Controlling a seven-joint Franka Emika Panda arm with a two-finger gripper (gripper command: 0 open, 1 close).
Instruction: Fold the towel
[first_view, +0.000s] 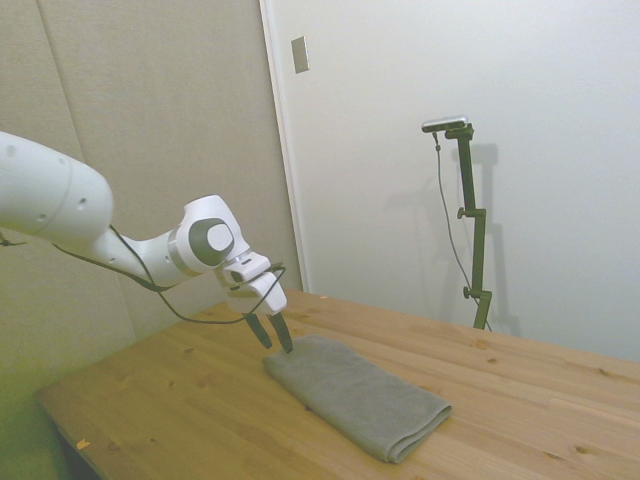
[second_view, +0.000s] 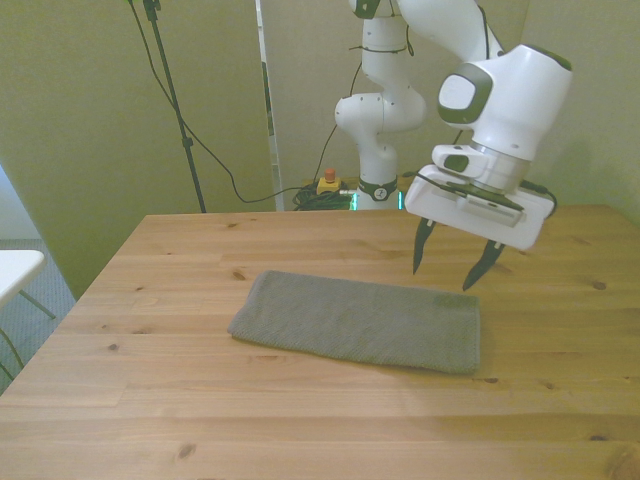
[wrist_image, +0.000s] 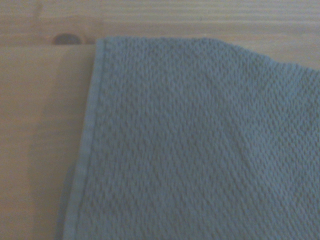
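The gripper hangs with fingers spread wide and empty, tips angled down, above the short end of the towel at the front view's right. The towel lies flat on the table, already in layers. Its long axis runs away from the gripper toward the front view's left, so the whole length lies to one side of the hand. The finger tips are close over the cloth but apart from it. The side view does not show the gap under the tips. The wrist view shows the hemmed corner directly beneath. A downward pinch on that end looks the likely next move.
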